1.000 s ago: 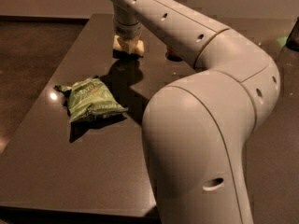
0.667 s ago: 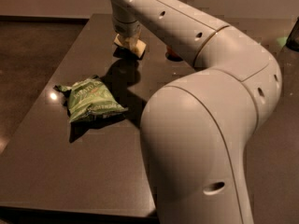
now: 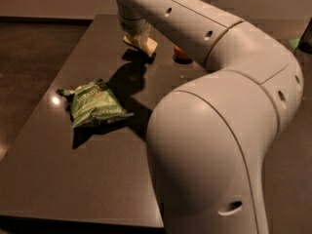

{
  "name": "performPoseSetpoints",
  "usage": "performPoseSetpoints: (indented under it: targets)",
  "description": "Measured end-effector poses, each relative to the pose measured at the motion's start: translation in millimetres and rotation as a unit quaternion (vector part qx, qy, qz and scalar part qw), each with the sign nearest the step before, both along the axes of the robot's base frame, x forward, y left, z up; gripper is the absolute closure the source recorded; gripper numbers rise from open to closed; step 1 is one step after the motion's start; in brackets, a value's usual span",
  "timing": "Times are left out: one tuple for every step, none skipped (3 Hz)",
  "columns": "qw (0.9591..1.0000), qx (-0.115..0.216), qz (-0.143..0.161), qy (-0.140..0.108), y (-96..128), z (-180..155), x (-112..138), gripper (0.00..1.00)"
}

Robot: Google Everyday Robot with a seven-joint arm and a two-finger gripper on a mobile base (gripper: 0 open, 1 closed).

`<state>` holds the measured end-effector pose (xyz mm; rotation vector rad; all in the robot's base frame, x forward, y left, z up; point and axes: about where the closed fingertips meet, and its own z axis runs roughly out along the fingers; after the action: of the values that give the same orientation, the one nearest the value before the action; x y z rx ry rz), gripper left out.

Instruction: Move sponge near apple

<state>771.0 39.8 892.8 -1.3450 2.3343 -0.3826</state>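
Since a second ago the gripper (image 3: pixel 138 34) has carried the small pale yellow soft sponge (image 3: pixel 147 46) a little toward 3 o'clock, clasping it tilted over the dark flat table (image 3: pixel 58 179). At its 3 o'clock, near, lies the small round red apple (image 3: pixel 181 54) (half hidden behind the arm (image 3: pixel 204 28)); the crinkled green chip bag (image 3: pixel 95 104) rests well apart at 7 o'clock.

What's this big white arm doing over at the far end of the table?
The robot's gripper holds the pale yellow sponge at the far end of the table, tilted and apparently lifted off the surface. The red apple sits close beside it, partly hidden behind the arm. A green chip bag lies nearer the camera, apart from the gripper.
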Motion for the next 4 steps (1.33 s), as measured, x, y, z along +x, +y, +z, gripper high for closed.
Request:
performPoseSetpoints:
  targets:
    - [0.9997, -0.022, -0.009, -0.007, -12, 6, 0, 1.0]
    - [0.9989, -0.042, -0.015, -0.01, -24, 9, 1, 0.85]
    - [0.9984, -0.053, -0.02, -0.006, -34, 7, 1, 0.62]
    - [0.9981, -0.057, -0.024, 0.003, -45, 3, 0, 0.39]
